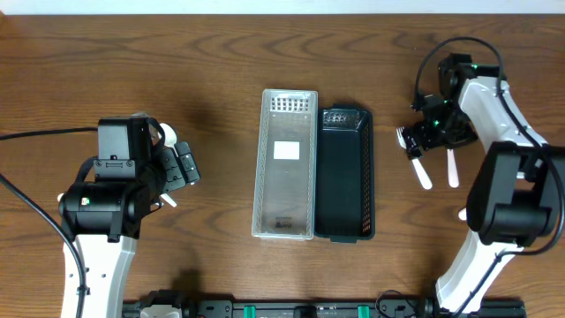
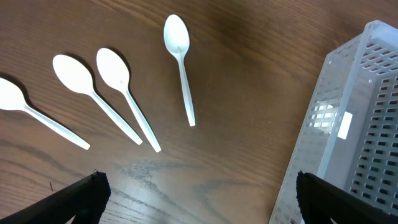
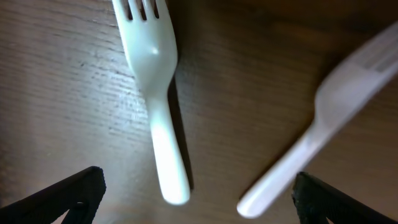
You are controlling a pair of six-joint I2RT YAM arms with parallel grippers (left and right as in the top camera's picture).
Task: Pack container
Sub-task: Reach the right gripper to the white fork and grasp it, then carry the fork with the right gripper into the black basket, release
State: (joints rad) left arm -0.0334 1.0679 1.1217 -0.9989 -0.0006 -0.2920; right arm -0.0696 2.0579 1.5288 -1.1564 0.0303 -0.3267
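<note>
A clear perforated container (image 1: 284,163) lies mid-table, with a black perforated container (image 1: 344,172) against its right side. Several white plastic spoons (image 2: 180,56) lie on the wood in the left wrist view, with the clear container (image 2: 354,137) at its right edge. My left gripper (image 2: 199,199) is open and empty above bare wood between them; in the overhead view (image 1: 181,168) it hides the spoons. Two white forks (image 1: 422,172) lie at the right. My right gripper (image 3: 196,193) is open and empty, straddling the handle ends of one fork (image 3: 155,93) and another (image 3: 323,137).
Both containers look empty from overhead. The right arm's base and links (image 1: 503,203) stand at the right edge beside the forks. A small white piece (image 1: 462,214) shows next to that arm. The left arm's body (image 1: 106,199) covers the table's left side.
</note>
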